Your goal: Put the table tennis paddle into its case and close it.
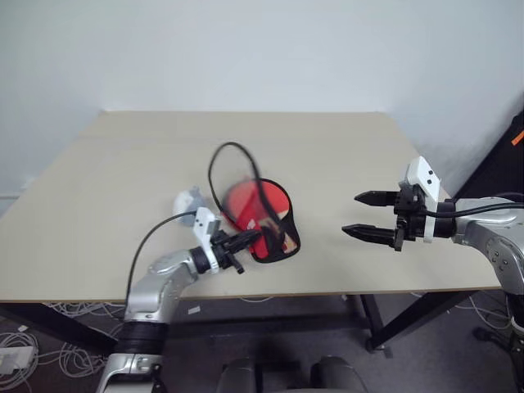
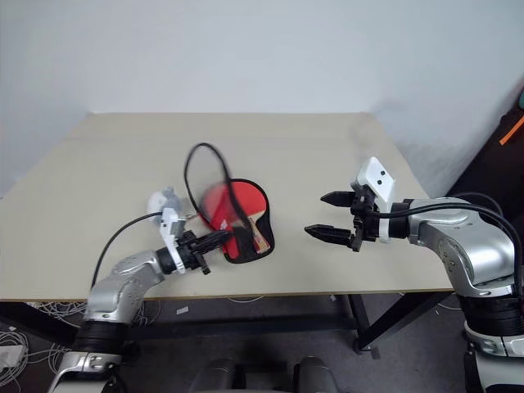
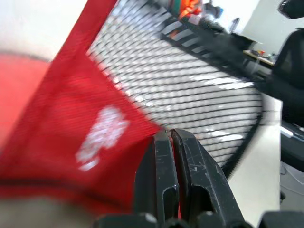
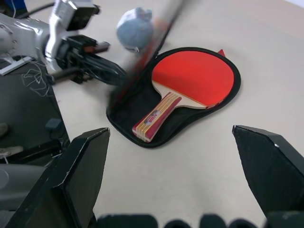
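Paddle [image 4: 192, 78] lay in case [image 4: 124, 126] near table's [image 1: 98, 205] front edge | left gripper [image 1: 246, 241] pinched flap; should swing it flat over paddle | right gripper [image 1: 366, 215] spread, idle.

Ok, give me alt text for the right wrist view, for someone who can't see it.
A table tennis paddle lies in the open black-lined half of its case on a beige table. The left gripper is shut on the case's lifted, motion-blurred flap. The right gripper hangs open in the foreground, and a grey-blue rounded object sits behind the case.

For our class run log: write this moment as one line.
paddle: in open case | left end effector: shut on case flap | right end effector: open, apart
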You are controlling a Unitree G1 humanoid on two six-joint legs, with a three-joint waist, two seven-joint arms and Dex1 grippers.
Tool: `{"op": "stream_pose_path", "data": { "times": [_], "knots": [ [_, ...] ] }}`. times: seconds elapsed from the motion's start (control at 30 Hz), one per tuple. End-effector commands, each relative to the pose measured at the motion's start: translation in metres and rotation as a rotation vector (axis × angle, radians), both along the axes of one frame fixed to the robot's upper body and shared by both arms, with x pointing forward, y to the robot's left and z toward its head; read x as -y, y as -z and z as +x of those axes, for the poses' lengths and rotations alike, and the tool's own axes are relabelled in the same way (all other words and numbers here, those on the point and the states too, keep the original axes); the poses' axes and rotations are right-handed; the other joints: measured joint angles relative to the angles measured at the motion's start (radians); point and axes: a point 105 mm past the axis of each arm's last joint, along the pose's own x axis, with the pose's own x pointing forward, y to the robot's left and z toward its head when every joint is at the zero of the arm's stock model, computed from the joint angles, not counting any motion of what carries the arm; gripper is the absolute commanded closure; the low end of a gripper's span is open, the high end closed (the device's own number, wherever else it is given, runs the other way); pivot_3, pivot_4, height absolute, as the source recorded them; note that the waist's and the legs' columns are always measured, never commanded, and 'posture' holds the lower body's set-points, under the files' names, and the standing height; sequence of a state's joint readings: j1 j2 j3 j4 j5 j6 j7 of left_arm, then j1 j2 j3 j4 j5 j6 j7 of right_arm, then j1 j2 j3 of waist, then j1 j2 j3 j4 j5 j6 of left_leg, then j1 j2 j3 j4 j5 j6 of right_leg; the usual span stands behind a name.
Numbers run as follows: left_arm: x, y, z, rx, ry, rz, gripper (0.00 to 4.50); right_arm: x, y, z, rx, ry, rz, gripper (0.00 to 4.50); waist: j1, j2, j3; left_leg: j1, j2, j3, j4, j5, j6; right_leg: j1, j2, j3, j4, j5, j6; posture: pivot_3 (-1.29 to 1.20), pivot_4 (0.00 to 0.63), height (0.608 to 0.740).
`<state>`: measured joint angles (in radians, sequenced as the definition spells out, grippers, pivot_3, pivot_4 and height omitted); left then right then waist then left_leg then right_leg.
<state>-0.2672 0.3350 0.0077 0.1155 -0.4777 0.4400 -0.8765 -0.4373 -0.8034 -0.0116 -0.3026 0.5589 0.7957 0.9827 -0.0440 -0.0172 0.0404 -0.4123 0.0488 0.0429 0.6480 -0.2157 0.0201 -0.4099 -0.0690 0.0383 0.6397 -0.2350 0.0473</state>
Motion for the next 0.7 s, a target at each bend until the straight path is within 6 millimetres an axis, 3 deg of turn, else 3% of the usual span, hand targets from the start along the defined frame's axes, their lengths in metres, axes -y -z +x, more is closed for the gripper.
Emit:
{"op": "stream_pose_path", "data": {
  "times": [0.03, 0.2, 0.4, 0.5, 0.7],
  "knots": [
    [0.0, -0.014, 0.006, 0.059, -0.005, 0.013, 4.46, -0.004, -0.014, 0.001, 0.059, -0.019, 0.014, 0.0, 0.0, 0.0, 0.0, 0.0, 0.0, 0.0, 0.0, 0.0, 0.0, 0.0, 0.0, 0.0, 0.0, 0.0, 0.0, 0.0, 0.0, 0.74],
    [-0.008, -0.017, 0.006, 0.032, -0.028, 0.013, 4.46, -0.004, -0.012, 0.001, 0.056, -0.014, 0.016, 0.0, 0.001, 0.0, 0.0, 0.0, 0.0, 0.0, 0.001, 0.0, 0.0, 0.0, 0.0, 0.0, 0.0, 0.0, 0.0, 0.0, 0.0, 0.74],
    [-0.006, -0.018, -0.015, -0.103, 0.028, -0.073, 4.46, -0.005, -0.009, 0.001, 0.051, -0.011, 0.018, 0.0, 0.001, 0.0, 0.0, 0.0, 0.0, 0.0, 0.001, 0.0, 0.0, 0.0, 0.0, 0.0, 0.0, 0.0, 0.0, 0.0, 0.0, 0.74],
    [-0.004, -0.009, -0.028, -0.187, 0.051, -0.1, 3.93, -0.007, -0.008, 0.0, 0.05, -0.01, 0.021, 0.0, 0.001, 0.0, 0.0, 0.0, 0.0, 0.0, 0.001, 0.0, 0.0, 0.0, 0.0, 0.0, 0.0, 0.0, 0.0, 0.0, 0.0, 0.74],
    [-0.003, 0.007, -0.041, -0.263, 0.041, -0.109, 1.88, -0.01, -0.006, -0.001, 0.042, -0.009, 0.029, 0.0, 0.001, 0.0, 0.0, 0.0, 0.0, 0.0, 0.001, 0.0, 0.0, 0.0, 0.0, 0.0, 0.0, -0.001, -0.002, 0.0, 0.0, 0.74]
  ]
}}
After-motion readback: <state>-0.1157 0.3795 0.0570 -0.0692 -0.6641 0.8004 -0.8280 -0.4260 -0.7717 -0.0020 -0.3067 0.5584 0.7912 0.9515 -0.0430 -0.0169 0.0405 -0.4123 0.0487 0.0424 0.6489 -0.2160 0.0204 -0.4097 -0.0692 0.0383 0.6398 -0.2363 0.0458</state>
